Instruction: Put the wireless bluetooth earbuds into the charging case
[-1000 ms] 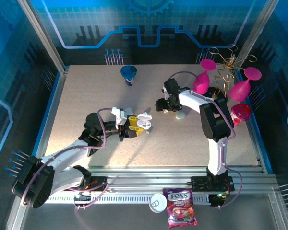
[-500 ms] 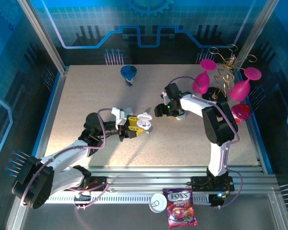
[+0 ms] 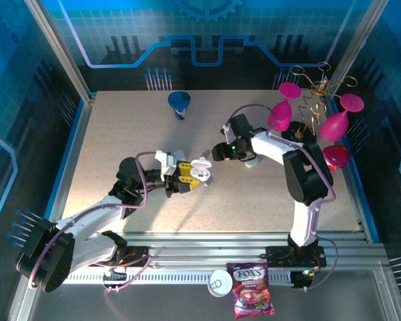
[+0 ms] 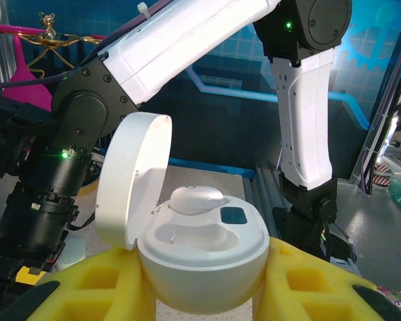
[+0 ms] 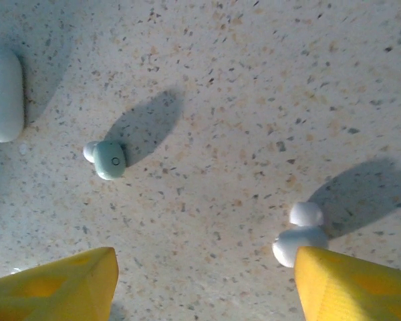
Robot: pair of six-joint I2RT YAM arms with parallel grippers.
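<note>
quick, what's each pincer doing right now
left pincer: shut on the open charging case
right pincer: open, holding nothing

Was robot lab cell: speckled table (image 3: 120,134) boxed by aluminium frame (image 3: 57,47), blue circuit-print backdrop (image 3: 200,33), left arm (image 3: 93,217) and right arm (image 3: 306,180) bolted to extrusion rail (image 3: 207,242).

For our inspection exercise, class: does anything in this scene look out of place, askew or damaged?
Two earbuds lie loose on the table: one earbud and another earbud. The open charging case in the left end effector has a seated earbud and an empty socket. Nothing looks damaged.
</note>
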